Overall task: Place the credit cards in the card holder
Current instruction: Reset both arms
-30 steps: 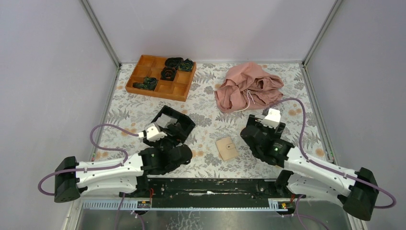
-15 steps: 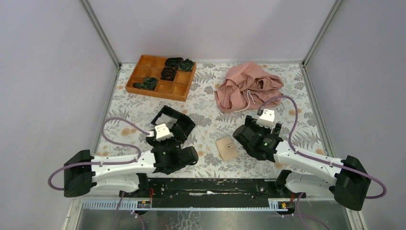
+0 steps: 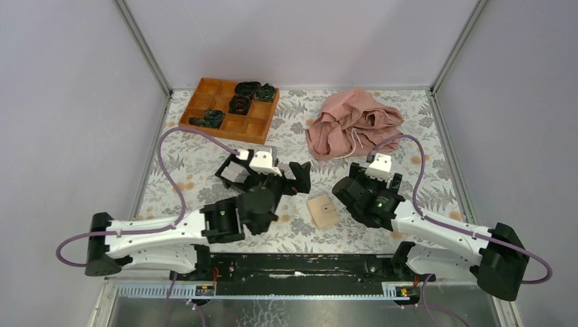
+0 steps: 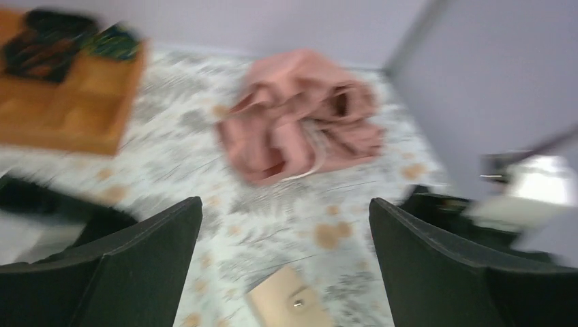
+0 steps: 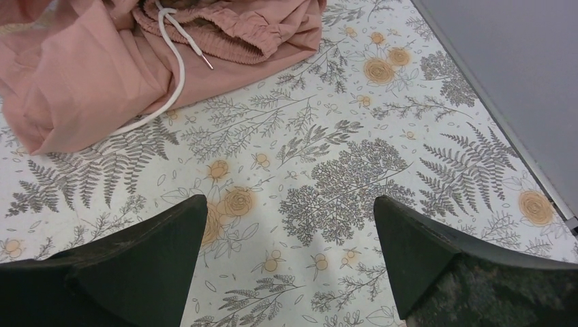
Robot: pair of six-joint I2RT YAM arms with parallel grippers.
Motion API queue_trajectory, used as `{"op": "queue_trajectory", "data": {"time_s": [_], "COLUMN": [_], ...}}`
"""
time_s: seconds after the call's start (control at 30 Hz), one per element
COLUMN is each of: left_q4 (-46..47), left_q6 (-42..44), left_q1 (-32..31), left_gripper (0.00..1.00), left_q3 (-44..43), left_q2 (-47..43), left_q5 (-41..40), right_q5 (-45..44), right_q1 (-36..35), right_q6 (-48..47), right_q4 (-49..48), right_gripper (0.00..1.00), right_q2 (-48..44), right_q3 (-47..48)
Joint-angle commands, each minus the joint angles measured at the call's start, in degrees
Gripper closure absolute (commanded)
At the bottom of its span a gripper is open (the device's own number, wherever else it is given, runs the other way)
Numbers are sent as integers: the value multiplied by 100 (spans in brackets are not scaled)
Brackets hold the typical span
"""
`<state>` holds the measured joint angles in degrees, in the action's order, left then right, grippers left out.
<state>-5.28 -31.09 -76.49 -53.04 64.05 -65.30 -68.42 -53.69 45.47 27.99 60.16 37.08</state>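
Observation:
The tan card holder (image 3: 322, 211) lies closed and flat on the floral cloth between the two arms. It shows blurred at the bottom of the left wrist view (image 4: 290, 308). A pale grey card (image 3: 235, 172) shows inside the black open box (image 3: 228, 165), partly hidden by the left arm. My left gripper (image 3: 298, 180) is open and empty, just back-left of the holder (image 4: 285, 204). My right gripper (image 3: 375, 182) is open and empty, to the right of the holder and over bare cloth (image 5: 290, 199).
An orange-brown compartment tray (image 3: 228, 109) with dark coiled items stands at the back left. A crumpled pink garment (image 3: 351, 122) with a white drawstring lies at the back right (image 5: 136, 54). Grey walls (image 3: 504, 102) close in the sides.
My left gripper has swung from the near left, over the black box, to the right towards the card holder. My right gripper has shifted slightly left and has held still since.

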Motion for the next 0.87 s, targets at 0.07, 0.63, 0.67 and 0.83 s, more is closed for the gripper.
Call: {"op": "queue_trajectory", "data": {"time_s": [0.07, 0.63, 0.67, 0.83], "left_q4": [3014, 1732, 1717, 1714], "left_q6": [3699, 290, 288, 271], "left_q1": [145, 4045, 4045, 4045], "left_gripper": [0, 0, 0, 0], "left_q3": [-113, 2466, 2469, 2511], "left_q2": [-192, -1024, -1031, -1039], "left_q5": [1961, 2250, 2196, 2179], "right_q5": [-438, -255, -242, -247], "right_q1": [-27, -30, -33, -29], "right_q6": [242, -1195, -1187, -1143], "right_q4": [241, -1286, -1268, -1402], "right_gripper": [1, 1, 1, 1], "right_q2": [127, 12, 11, -198], "right_q3": [419, 14, 1, -146]}}
